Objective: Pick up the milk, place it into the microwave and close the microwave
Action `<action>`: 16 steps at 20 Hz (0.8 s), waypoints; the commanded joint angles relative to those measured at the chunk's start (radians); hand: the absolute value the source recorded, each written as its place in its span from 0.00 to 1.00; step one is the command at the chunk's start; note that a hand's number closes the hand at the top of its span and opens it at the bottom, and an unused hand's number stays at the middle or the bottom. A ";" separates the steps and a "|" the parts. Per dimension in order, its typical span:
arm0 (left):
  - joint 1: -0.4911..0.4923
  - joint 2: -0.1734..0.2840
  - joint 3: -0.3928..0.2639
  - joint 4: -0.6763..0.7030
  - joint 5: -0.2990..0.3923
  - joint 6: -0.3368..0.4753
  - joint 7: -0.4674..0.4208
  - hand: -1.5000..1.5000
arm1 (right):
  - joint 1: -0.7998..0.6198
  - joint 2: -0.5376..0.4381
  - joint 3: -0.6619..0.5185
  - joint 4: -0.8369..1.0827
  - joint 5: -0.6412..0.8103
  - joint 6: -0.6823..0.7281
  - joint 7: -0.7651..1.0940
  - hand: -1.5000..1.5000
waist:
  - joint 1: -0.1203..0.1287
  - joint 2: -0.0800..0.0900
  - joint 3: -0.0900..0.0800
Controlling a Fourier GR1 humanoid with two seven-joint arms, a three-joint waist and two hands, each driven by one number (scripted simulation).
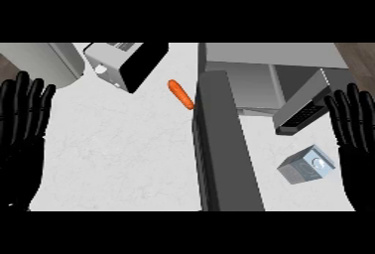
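Two spread robot hands (26, 119) (356, 124) — milk (307, 165) beside open microwave door (223, 144), carrot (181, 94) behind.

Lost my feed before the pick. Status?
Left hand open at left edge, right hand open at right edge. Milk on the counter, untouched. Microwave door open. Nothing blocking the milk.

A white, faintly marbled counter (117, 158) fills most of the view under even light. A toaster (121, 62) stands near its far edge, with a rounded grey appliance (51, 62) beside it. Brown wooden floor (359, 52) shows at the upper right corner.
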 commanded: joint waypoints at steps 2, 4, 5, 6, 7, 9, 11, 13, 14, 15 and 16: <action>0.045 -0.021 0.014 0.017 0.005 0.010 -0.042 0.00 | -0.046 -0.083 -0.039 -0.043 -0.080 0.092 0.031 0.00 | -0.017 0.031 0.058; 0.067 0.023 0.040 -0.031 0.032 -0.023 0.001 0.00 | 0.040 -0.177 -0.129 -0.066 -0.267 0.251 -0.022 0.00 | -0.024 0.028 0.060; 0.061 -0.002 0.019 0.010 0.000 0.002 0.000 0.00 | 0.047 -0.218 -0.176 -0.065 -0.341 0.309 -0.031 0.00 | -0.034 0.029 0.061; 0.052 0.004 0.007 -0.032 -0.022 0.017 0.063 0.00 | 0.048 -0.242 -0.197 -0.024 -0.393 0.363 -0.066 0.00 | -0.030 0.029 0.062; 0.068 -0.089 -0.009 0.016 0.131 0.011 0.071 0.00 | 0.044 -0.219 -0.113 -0.037 -0.438 0.389 -0.013 0.00 | -0.031 0.030 0.060; 0.141 -0.073 -0.006 -0.051 0.152 -0.015 0.073 0.00 | 0.096 -0.296 -0.215 -0.037 -0.578 0.469 0.001 0.00 | -0.028 0.025 0.060; 0.183 -0.065 -0.003 -0.106 0.165 -0.019 0.104 0.00 | 0.102 -0.334 -0.303 -0.018 -0.684 0.497 0.009 0.00 | -0.024 0.028 0.060; 0.313 -0.081 -0.039 -0.180 0.173 -0.050 0.068 0.00 | 0.182 -0.340 -0.354 0.004 -0.696 0.566 -0.041 0.00 | -0.022 0.028 0.060; 0.327 -0.052 0.007 -0.203 0.237 -0.084 0.070 0.00 | 0.158 -0.365 -0.388 0.086 -0.713 0.590 -0.044 0.00 | -0.016 0.029 0.059; 0.344 -0.032 0.035 -0.220 0.270 -0.108 0.075 0.00 | 0.134 -0.390 -0.422 0.114 -0.730 0.602 -0.040 0.00 | -0.015 0.030 0.059; 0.443 -0.047 0.010 -0.258 0.274 -0.137 0.043 0.00 | 0.158 -0.365 -0.411 0.087 -0.713 0.577 -0.023 0.00 | -0.013 0.029 0.059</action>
